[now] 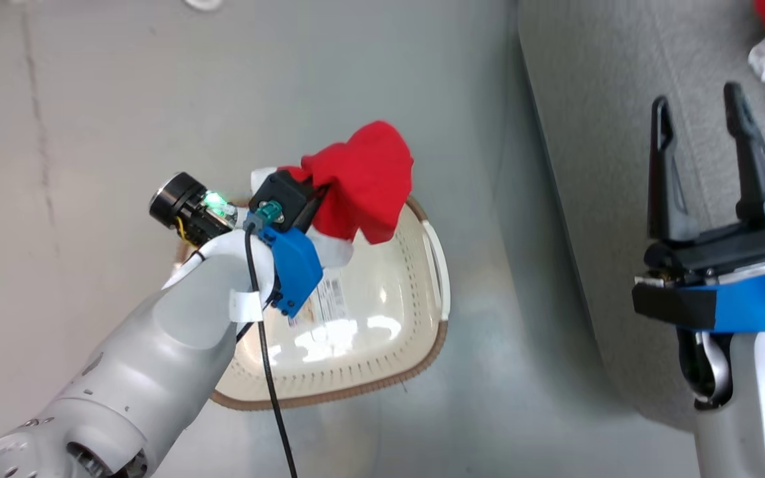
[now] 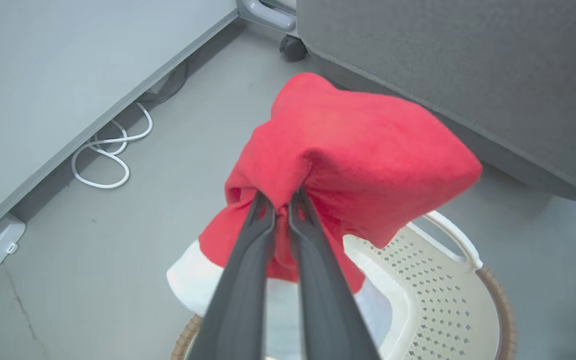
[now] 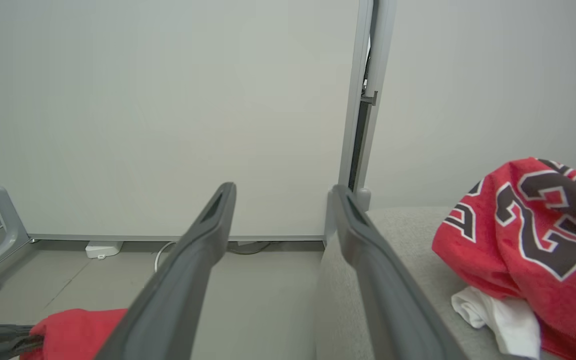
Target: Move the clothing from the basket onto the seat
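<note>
My left gripper (image 2: 280, 202) pinches the red clothing (image 2: 358, 150) over the basket's (image 2: 433, 280) far end; my right gripper (image 1: 698, 109), fingers spread, hovers over the seat (image 1: 595, 133) at right.

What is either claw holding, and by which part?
The left claw is shut on the red clothing, pinching a bunched fold of red fabric above the basket. The right claw is open, holding nothing.

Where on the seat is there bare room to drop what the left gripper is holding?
The seat is bare from its edge nearest the basket to the open right gripper. It is crowded at the far corner, where the jersey lies. The left gripper holds the red garment over the basket.
</note>
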### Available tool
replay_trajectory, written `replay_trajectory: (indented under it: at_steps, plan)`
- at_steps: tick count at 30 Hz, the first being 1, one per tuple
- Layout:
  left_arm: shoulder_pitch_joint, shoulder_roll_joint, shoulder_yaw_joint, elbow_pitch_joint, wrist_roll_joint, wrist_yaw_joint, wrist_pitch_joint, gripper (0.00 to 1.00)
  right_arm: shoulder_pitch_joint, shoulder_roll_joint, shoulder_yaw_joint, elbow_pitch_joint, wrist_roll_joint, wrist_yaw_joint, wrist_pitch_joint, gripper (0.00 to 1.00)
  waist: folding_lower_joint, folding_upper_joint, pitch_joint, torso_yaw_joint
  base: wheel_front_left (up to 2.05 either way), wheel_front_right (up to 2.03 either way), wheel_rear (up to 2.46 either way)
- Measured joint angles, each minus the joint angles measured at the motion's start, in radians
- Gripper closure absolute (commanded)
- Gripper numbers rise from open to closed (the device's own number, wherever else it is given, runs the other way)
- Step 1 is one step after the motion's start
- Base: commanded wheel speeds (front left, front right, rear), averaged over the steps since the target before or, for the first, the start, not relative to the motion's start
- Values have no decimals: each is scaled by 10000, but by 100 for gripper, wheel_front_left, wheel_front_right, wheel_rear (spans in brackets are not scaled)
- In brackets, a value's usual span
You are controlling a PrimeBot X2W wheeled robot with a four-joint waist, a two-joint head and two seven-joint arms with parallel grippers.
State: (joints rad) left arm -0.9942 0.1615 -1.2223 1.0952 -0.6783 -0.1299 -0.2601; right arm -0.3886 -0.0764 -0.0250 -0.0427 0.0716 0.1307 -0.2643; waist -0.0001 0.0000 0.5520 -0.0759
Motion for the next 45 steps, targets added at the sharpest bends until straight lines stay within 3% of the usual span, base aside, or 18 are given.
replay_trajectory:
  at_steps: [21, 34, 45]
  plan:
    - [2100, 884, 3847, -3645, 949, 600, -15, 100, 1989, 94, 42, 798, 196, 0, 0, 0, -1, 1, -3455, 540, 0, 0, 0]
    - [4046, 917, 4679, -5233, 1580, 725, -15, 100, 2958, 201, 190, 1014, 359, 0, 0, 0, -1, 1, -4852, 554, 0, 0, 0]
    - [4599, 965, 4911, -5885, 1785, 805, -15, 100, 3097, 226, 458, 1011, 385, 0, 0, 0, 0, 0, -4989, 684, 0, 0, 0]
